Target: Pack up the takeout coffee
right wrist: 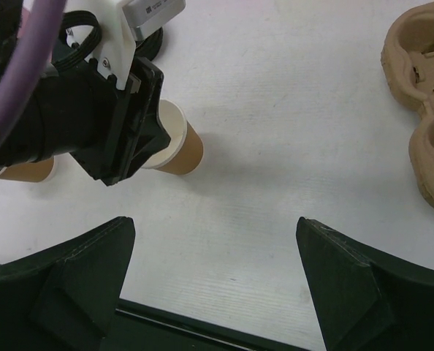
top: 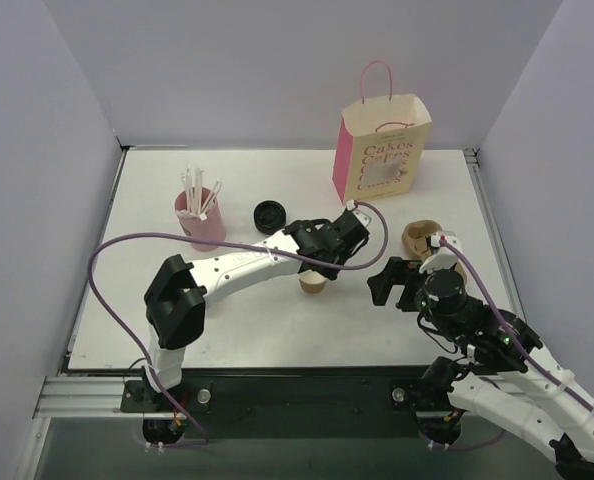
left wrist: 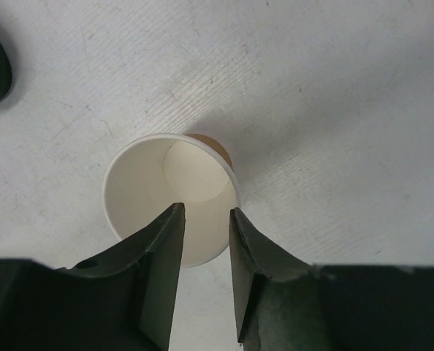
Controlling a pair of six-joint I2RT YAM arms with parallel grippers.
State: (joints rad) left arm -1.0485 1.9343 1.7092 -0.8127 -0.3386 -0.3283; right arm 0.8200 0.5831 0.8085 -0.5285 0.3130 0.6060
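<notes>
A lidless brown paper cup (top: 312,284) with a white inside (left wrist: 158,190) stands upright mid-table. My left gripper (top: 322,262) hangs just over its near rim; in the left wrist view the left gripper (left wrist: 206,212) has its jaws apart with nothing pinched between them. A stack of black lids stands on the table behind it. The takeout coffee is in view. A second brown cup body (right wrist: 23,172) shows partly under the left arm, its top hidden. My right gripper (top: 397,283) stands wide open and empty over bare table (right wrist: 213,223), right of the lidless cup (right wrist: 180,146).
A cardboard cup carrier (top: 422,238) lies at the right, also in the right wrist view (right wrist: 425,110). A paper gift bag (top: 380,150) with pink handles stands at the back. A pink cup of white straws (top: 199,215) stands at the left.
</notes>
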